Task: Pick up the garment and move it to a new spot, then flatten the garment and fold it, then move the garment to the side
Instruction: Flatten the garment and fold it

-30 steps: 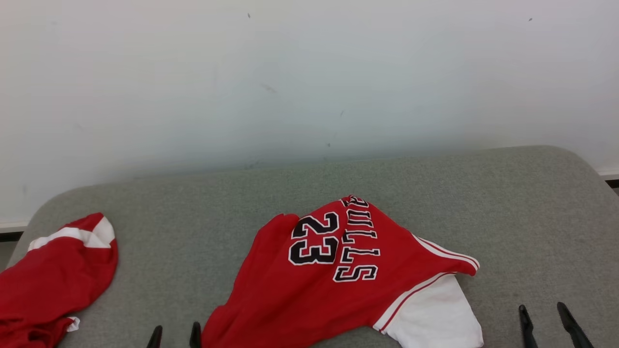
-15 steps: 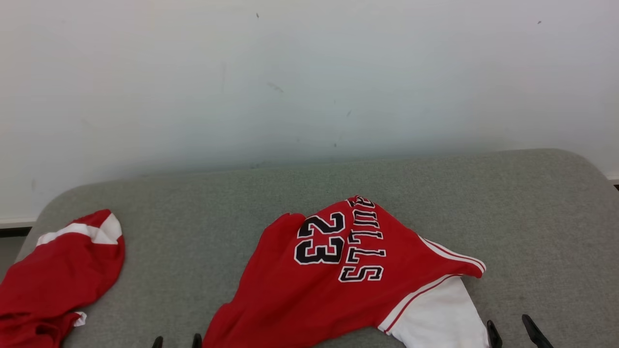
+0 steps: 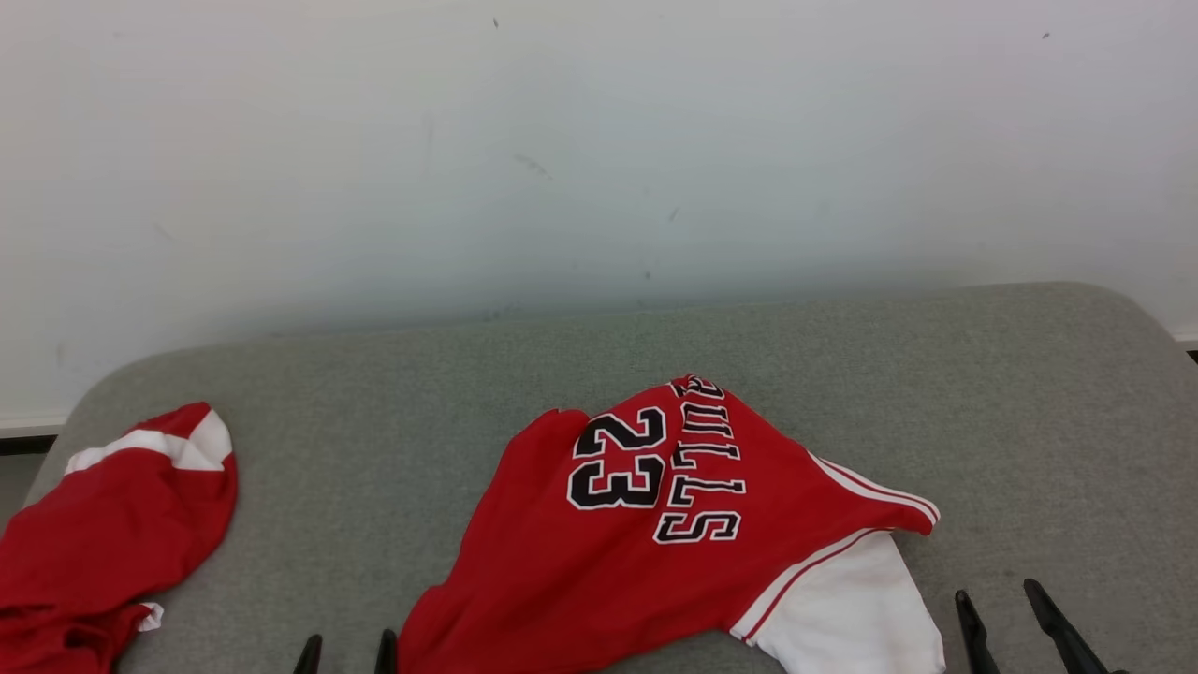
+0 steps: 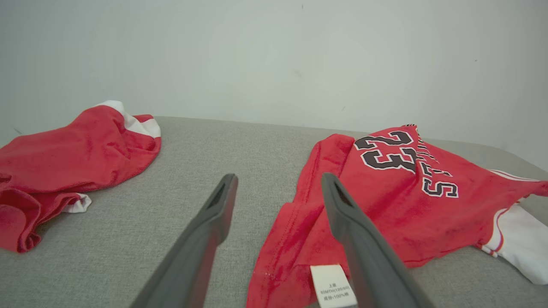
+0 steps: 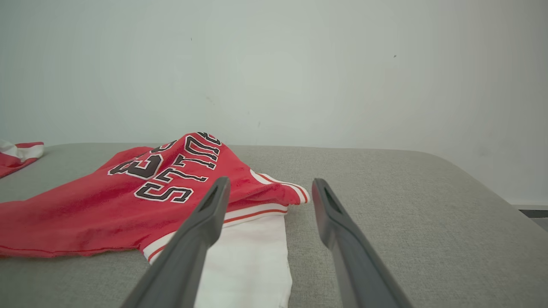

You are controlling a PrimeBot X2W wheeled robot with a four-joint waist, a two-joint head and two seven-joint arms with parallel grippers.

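Left wrist view: garment (image 4: pixel 406 209) label (image 4: pixel 333 285) (print probably unreadable).

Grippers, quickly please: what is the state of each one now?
Left gripper: open, holding nothing, by the red jersey.
Right gripper: open, holding nothing.

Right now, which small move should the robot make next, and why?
Probably lower both arms and close on the near edge of the jersey. It lies crumpled on the grey cushion; the left fingers stand open by its red hem, the right fingers open by the white part, and neither pair holds cloth.
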